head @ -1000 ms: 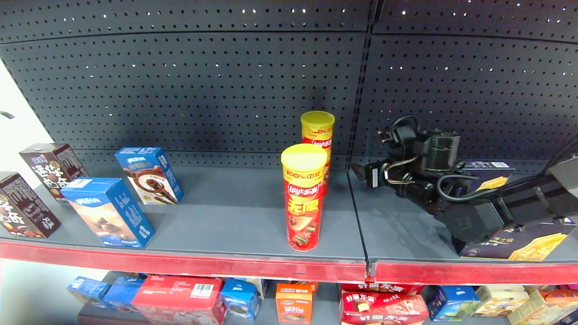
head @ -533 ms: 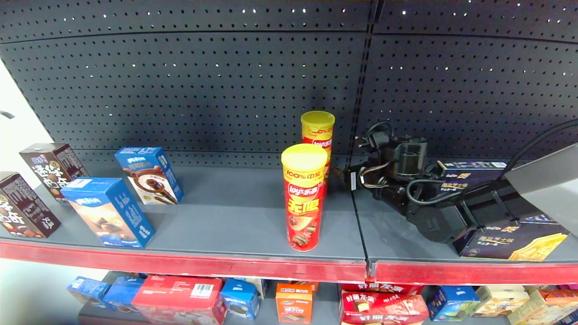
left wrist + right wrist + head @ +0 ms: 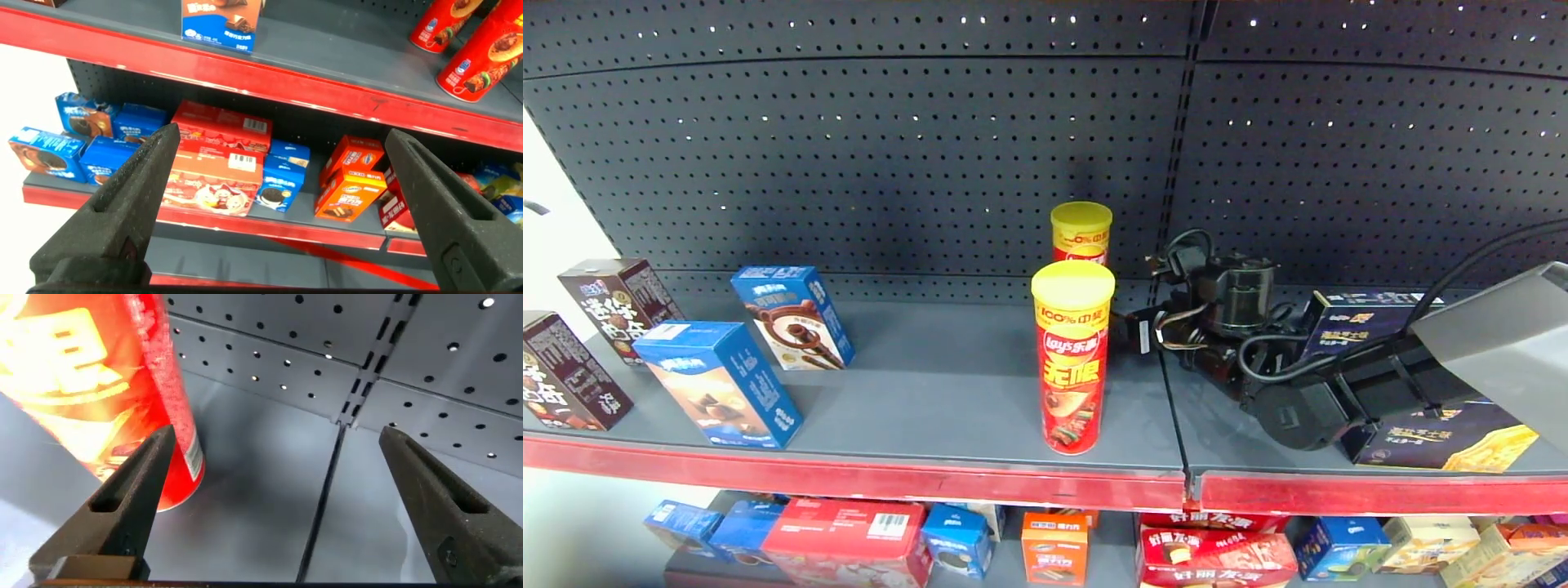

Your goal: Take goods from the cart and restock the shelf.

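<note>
Head view first: the rear can, a tall red cardboard tube with a yellow plastic lid, stands on the grey metal shelf close to the perforated back panel. The matching front can stands directly ahead of it, nearer the red lip. Your right hand sits low, just beside the rear can on its right. The arm reaches in over the dark purple boxes.

Left wrist view: your left hand is spread wide and holds nothing. It hangs out in front of the lower shelf of snack boxes.

Right wrist view: the right hand's fingers are spread too, with nothing pinched. The rear can sits against one finger rather than in the gap, and I can't tell if it's actually touching.

What I'd worry about is that any sideways drift puts that finger into the tube down low. A tall, narrow can like that tips easily. If it goes, it likely knocks the front can towards the lip, and maybe off the shelf.

Both cans look upright, with the long axis vertical and the lid up.
</note>
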Controlling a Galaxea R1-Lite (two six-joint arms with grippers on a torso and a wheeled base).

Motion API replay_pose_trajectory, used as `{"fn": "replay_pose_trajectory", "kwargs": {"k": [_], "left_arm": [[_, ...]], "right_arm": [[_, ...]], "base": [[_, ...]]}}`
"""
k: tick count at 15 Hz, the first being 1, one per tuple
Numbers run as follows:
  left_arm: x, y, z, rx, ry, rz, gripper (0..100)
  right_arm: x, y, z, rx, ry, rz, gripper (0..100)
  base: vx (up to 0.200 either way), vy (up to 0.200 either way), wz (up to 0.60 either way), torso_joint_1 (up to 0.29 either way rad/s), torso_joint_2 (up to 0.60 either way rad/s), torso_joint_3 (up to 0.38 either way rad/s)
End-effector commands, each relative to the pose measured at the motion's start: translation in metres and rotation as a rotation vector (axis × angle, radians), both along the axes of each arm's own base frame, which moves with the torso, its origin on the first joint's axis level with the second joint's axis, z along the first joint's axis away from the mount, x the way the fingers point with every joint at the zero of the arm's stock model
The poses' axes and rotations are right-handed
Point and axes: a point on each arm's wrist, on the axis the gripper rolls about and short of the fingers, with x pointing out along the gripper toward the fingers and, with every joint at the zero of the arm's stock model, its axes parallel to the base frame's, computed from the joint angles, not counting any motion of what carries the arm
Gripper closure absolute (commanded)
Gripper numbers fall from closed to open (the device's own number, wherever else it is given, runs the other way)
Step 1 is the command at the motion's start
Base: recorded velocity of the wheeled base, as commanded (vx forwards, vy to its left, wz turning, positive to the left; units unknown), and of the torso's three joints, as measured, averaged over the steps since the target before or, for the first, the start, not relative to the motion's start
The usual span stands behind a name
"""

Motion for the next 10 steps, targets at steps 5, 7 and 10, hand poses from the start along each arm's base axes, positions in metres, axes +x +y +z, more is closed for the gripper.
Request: {"fn": "replay_pose_trajectory", "kwargs": {"k": [5,7,10], "left_arm": [[0.0,0.0,0.0,0.001,0.001,-0.001,0],[0.0,0.0,0.0,0.002,0.001,-0.001,0],[0.0,0.0,0.0,0.001,0.001,-0.002,0]], "right_arm": [[-0.015,-0.018,0.023,0.007,-0.023,-0.034,0],[-0.032,-0.03,0.034,0.006,-0.027,-0.068,0],[-0.068,-0.055,0.055,-0.002,-0.024,-0.127,0]], "base": [[0.0,0.0,0.0,0.0,0.0,0.0],[0.0,0.0,0.0,0.0,0.0,0.0],[0.0,0.0,0.0,0.0,0.0,0.0]]}}
